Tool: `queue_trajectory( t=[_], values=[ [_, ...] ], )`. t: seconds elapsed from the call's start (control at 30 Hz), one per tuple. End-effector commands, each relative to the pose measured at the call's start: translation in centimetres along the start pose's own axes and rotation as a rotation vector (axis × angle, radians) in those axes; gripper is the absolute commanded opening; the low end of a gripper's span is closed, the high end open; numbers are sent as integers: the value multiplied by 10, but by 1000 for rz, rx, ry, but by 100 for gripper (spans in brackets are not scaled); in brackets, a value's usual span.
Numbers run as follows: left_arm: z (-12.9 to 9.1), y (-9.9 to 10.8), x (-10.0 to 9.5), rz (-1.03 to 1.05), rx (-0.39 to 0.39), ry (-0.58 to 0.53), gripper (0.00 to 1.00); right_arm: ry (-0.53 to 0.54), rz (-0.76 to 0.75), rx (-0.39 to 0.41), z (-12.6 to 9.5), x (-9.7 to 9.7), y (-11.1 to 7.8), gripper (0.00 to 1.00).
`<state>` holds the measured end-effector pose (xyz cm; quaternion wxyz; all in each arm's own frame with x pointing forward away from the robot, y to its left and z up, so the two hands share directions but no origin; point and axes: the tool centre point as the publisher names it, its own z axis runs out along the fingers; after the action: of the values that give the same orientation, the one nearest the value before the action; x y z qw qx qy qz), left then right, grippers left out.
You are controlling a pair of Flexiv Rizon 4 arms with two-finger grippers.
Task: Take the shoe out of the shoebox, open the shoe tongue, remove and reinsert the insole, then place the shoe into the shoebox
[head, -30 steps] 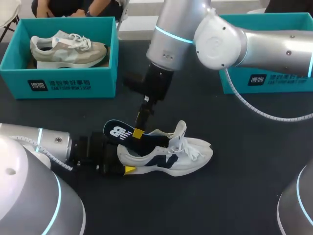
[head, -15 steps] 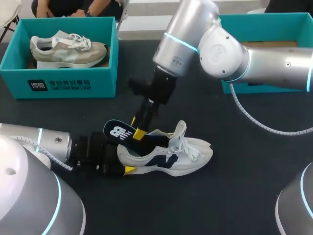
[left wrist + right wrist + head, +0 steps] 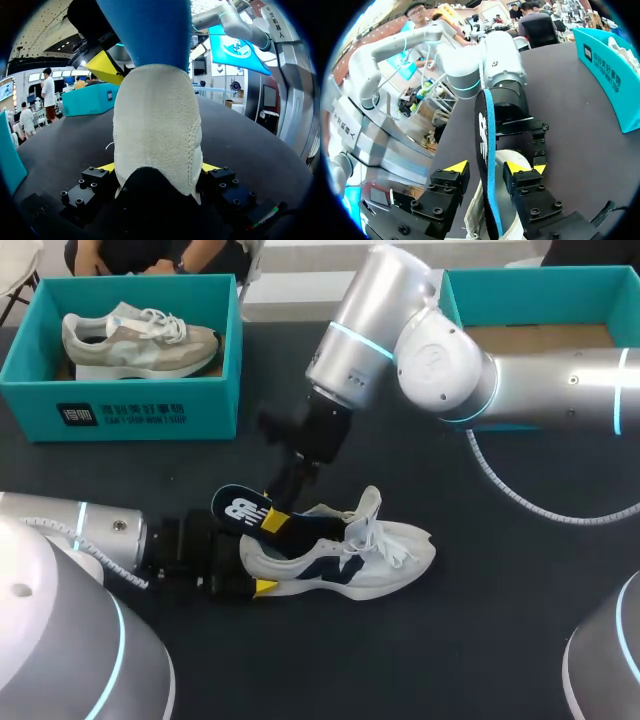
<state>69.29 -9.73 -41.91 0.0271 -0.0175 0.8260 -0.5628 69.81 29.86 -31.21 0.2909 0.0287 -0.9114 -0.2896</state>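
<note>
While your left claw point(image 3: 156, 169) is clamped on the heel of the white-and-navy lace-up sneaker point(image 3: 350, 560) lying on the dark desk point(image 3: 500, 640), a black-and-blue foam insole point(image 3: 243, 510) stands up out of that heel. Your right claw point(image 3: 485, 167) straddles the insole, fingers apart, not pinching. Farther back stands an open teal cardboard shoebox point(image 3: 560, 412).

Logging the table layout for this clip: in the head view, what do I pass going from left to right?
Teal shoebox holding a grey shoe → white shoe → second teal shoebox.
</note>
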Motion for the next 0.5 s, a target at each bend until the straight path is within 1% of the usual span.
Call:
queue_trajectory(
  t=[0.03,0.07,0.13,0.27,0.33,0.37,0.5],
  values=[
    [0,0,1,0,-4,-2,0,7,2,-2,6,-4,1,13],
    [0,0,1,0,-4,-2,0,7,2,-1,6,-3,1,0],
    [0,0,1,0,-4,-2,0,1,-2,4,3,-2,4,0],
    [0,0,1,0,-4,-2,0,-38,-29,-24,-5,1,15,0],
    [0,0,1,0,-4,-2,0,-69,-34,-45,-12,4,24,0],
    [0,0,1,0,-4,-2,0,-90,-28,-71,-15,5,28,0],
    [0,0,1,0,-4,-2,0,-171,-32,-115,-34,10,54,0]
  ],
)
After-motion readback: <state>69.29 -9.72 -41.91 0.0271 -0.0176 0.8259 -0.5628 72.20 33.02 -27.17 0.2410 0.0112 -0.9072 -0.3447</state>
